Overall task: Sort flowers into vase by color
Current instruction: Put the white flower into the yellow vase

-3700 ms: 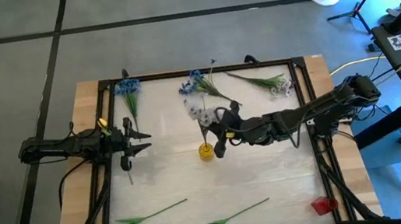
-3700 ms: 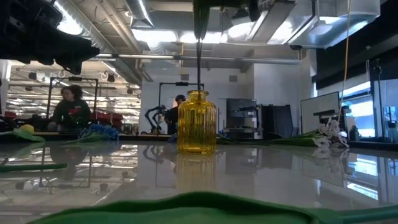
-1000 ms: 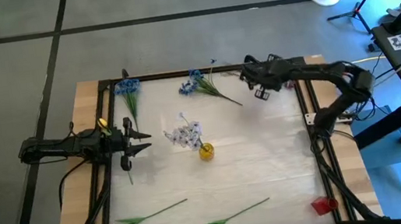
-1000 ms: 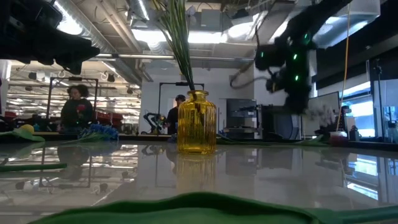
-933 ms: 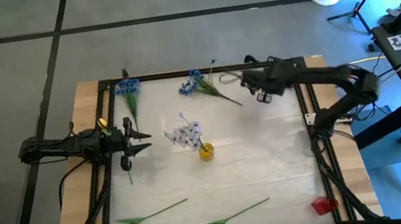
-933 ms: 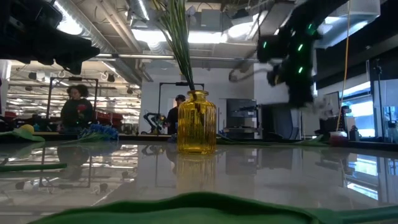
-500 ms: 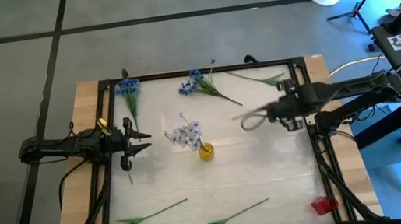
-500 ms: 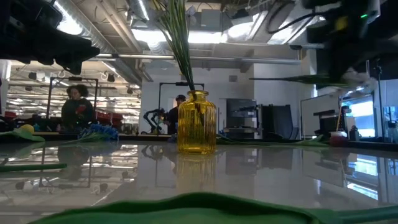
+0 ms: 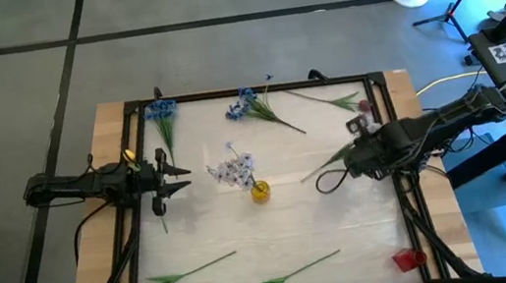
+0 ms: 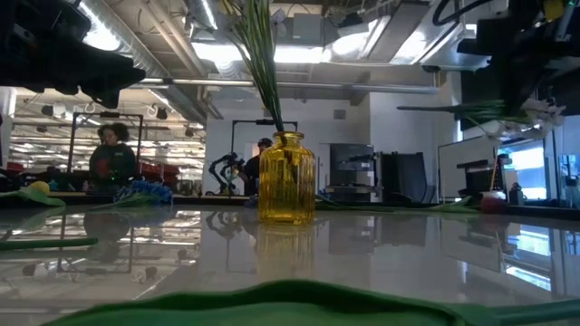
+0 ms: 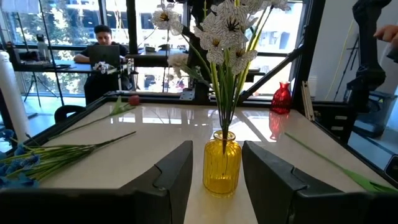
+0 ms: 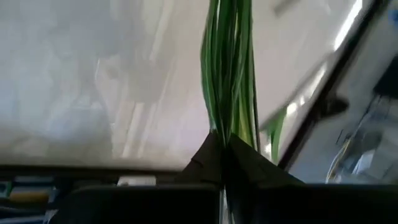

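My right gripper (image 9: pixel 348 154) is shut on a white-headed flower and stands right of the yellow vase (image 9: pixel 259 192), above the table. The flower's stem (image 10: pixel 444 110) lies level in the air and points toward the table's left. Its head (image 10: pixel 542 110) shows by the gripper. The vase holds white-lavender flowers (image 9: pixel 234 169), stems in its neck. My left gripper (image 9: pixel 175 177) is open, left of the vase, which shows beyond its fingers (image 11: pixel 222 168). Blue flowers (image 9: pixel 162 112) (image 9: pixel 244 108), a red-headed one (image 9: pixel 332 101), a pink one (image 9: pixel 184 273) and a yellow one (image 9: pixel 287 278) lie flat on the table. My right gripper pinches the flower's green stems (image 12: pixel 227 118) between its two shut fingers, near the head end. The fingers come down steeply from the table's right and lie roughly across the stems, which run on past the fingertips. The flower is lifted clear of the table and held about level.
A small red vase (image 9: pixel 409 259) stands at the near right corner. A yellow flower head (image 9: pixel 129 157) lies beside the left arm. A black frame (image 9: pixel 381 123) runs around the table. People sit at desks in the room beyond the far edge (image 10: pixel 111 154).
My right gripper has moved from the table's middle toward its right side, turning to point steeply down. The white-headed flower came up with it, lifted clear of the table and held level. The red-headed flower stayed at the far right.
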Motion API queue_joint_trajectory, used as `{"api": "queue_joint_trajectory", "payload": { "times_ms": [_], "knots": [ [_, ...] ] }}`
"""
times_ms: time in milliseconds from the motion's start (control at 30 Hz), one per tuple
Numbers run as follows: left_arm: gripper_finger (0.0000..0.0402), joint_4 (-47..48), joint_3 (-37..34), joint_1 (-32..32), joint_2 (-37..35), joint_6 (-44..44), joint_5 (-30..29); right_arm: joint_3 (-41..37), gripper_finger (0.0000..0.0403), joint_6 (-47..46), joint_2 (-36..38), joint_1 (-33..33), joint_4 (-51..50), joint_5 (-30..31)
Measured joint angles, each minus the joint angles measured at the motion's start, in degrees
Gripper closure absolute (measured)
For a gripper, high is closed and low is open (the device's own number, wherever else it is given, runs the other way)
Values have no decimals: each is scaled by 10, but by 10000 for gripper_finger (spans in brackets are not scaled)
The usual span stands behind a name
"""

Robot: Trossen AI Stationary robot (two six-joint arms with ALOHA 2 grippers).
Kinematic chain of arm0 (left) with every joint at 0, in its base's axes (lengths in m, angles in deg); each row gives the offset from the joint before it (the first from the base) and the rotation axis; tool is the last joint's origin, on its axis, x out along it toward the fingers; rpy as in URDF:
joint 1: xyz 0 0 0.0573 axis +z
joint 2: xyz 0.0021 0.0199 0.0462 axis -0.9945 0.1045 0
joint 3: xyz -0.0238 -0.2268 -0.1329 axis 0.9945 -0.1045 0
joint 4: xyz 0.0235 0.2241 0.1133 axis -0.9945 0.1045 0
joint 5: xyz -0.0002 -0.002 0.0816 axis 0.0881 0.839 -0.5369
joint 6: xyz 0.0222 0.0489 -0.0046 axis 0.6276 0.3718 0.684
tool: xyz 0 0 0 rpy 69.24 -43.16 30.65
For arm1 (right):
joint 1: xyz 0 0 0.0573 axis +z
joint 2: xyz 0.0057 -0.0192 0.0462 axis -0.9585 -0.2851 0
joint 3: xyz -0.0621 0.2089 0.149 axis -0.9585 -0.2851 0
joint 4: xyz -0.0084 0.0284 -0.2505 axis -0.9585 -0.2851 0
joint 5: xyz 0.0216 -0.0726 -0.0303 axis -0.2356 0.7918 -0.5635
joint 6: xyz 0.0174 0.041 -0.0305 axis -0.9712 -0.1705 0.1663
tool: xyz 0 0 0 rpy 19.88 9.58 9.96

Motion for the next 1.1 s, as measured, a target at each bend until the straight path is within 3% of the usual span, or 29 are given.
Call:
{"api": "queue_joint_trajectory", "payload": {
  "times_ms": [267, 500, 567, 700, 800, 900, 1000, 1100],
  "knots": [
    [266, 0, 0, 0, 0, 0, 0, -57, 378, 250, -124, 93, 174, -18],
    [266, 0, 0, 0, 0, 0, 0, -57, 375, 468, -226, 118, 253, 9],
    [266, 0, 0, 0, 0, 0, 0, -57, 361, 532, -239, 117, 253, 29],
    [266, 0, 0, 0, 0, 0, 0, -56, 306, 540, -242, 109, 300, 84],
    [266, 0, 0, 0, 0, 0, 0, -32, 252, 489, -237, 110, 295, 94],
    [266, 0, 0, 0, 0, 0, 0, 5, 197, 354, -232, 110, 268, 59],
    [266, 0, 0, 0, 0, 0, 0, 41, 154, 132, -231, 99, 239, -26],
    [266, 0, 0, 0, 0, 0, 0, 46, 133, -209, -230, 70, 236, -90]
  ]
}}
